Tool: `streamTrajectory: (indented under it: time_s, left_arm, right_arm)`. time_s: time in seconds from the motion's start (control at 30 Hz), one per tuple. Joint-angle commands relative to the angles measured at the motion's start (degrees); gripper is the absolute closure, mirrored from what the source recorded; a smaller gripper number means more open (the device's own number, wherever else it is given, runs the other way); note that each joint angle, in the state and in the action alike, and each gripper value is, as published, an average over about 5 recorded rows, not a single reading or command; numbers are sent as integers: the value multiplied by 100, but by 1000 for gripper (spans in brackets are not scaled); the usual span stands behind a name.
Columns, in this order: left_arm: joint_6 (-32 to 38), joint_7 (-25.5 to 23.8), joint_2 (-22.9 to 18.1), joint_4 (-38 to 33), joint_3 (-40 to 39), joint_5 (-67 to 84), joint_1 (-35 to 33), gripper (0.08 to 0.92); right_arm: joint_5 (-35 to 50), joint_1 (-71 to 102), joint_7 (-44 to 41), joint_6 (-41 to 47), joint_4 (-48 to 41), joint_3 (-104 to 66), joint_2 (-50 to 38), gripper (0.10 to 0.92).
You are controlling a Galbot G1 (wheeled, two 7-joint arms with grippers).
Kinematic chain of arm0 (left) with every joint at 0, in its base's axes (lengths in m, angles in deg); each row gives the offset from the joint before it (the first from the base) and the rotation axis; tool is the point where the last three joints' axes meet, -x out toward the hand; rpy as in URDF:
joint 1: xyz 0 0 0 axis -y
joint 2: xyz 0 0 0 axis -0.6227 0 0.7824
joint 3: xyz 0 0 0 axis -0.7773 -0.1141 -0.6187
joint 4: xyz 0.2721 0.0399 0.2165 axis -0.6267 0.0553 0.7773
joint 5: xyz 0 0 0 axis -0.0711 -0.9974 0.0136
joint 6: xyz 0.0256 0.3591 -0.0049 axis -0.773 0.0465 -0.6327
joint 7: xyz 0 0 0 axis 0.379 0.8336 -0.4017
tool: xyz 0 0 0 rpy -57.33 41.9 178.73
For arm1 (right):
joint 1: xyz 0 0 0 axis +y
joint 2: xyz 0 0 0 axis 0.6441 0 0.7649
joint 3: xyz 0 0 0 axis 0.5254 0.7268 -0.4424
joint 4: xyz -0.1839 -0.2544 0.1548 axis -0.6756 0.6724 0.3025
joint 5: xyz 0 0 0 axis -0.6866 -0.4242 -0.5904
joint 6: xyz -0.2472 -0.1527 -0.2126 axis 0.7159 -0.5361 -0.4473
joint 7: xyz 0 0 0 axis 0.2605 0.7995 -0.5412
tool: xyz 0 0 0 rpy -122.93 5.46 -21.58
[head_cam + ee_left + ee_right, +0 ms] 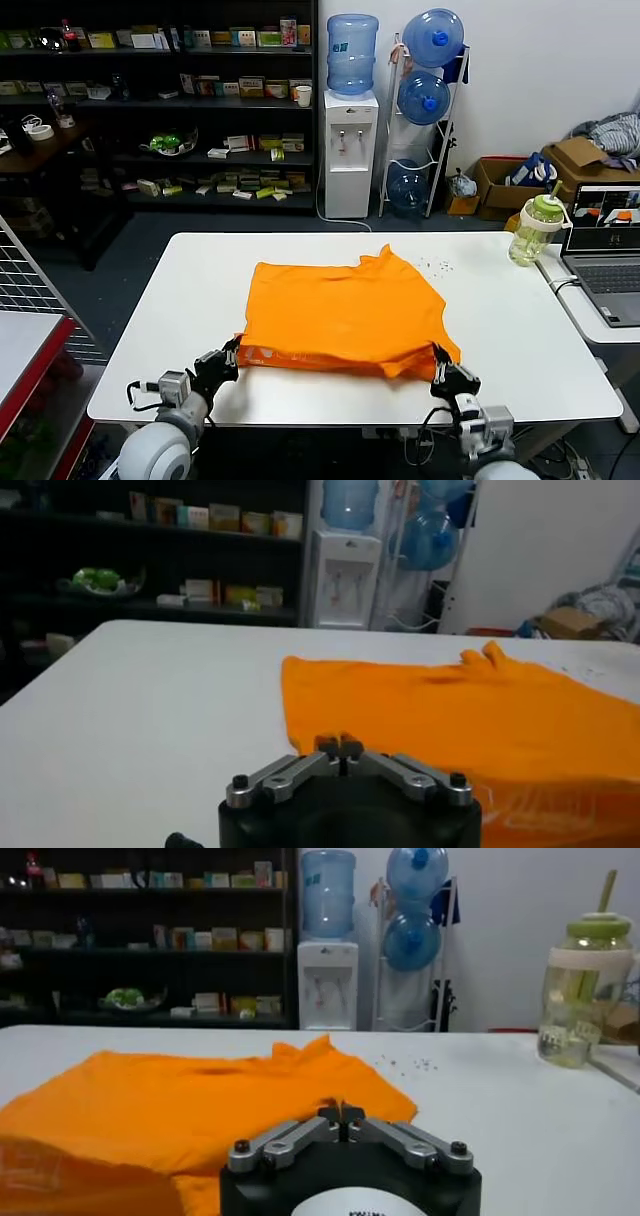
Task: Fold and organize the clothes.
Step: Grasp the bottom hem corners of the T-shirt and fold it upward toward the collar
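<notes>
The bright orange T-shirt lies partly folded on the white table, with white lettering showing along its near edge. My left gripper is shut on the shirt's near left corner; in the left wrist view its jaws pinch orange cloth. My right gripper is shut on the shirt's near right corner; in the right wrist view its jaws are closed on the orange fabric. Both hold the cloth close to the table's front edge.
A green-lidded drink bottle stands at the table's far right, beside a laptop on a side desk. A water dispenser, a bottle rack and shelves stand behind. A wire rack is at the left.
</notes>
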State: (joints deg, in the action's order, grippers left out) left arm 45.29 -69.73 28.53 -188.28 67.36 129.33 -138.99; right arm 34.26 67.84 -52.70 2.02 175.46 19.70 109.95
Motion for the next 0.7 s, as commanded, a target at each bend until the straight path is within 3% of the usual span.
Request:
streamTrajectory:
  time_s: [0.03,0.23,0.37,0.7]
  left_arm:
    - [-66,3,-101,911,-252,67,1090,908]
    - [-119,-1,-214,1196,-309,-30,1251,904]
    - [-129,-30,-272,1304,-341,-34,1314,837]
    - [-123,-72,-273,1172,-226,-52,1061,555]
  right_arm:
    - [344,-1223,88,119,-739,228,-196,901]
    - [377,-1609,88,166,-1125,525,-177,900]
    - [353,-1760,71,169,-1333,646,-118,872]
    - [49,-1507,-154,-37,-1279,555,-75,598]
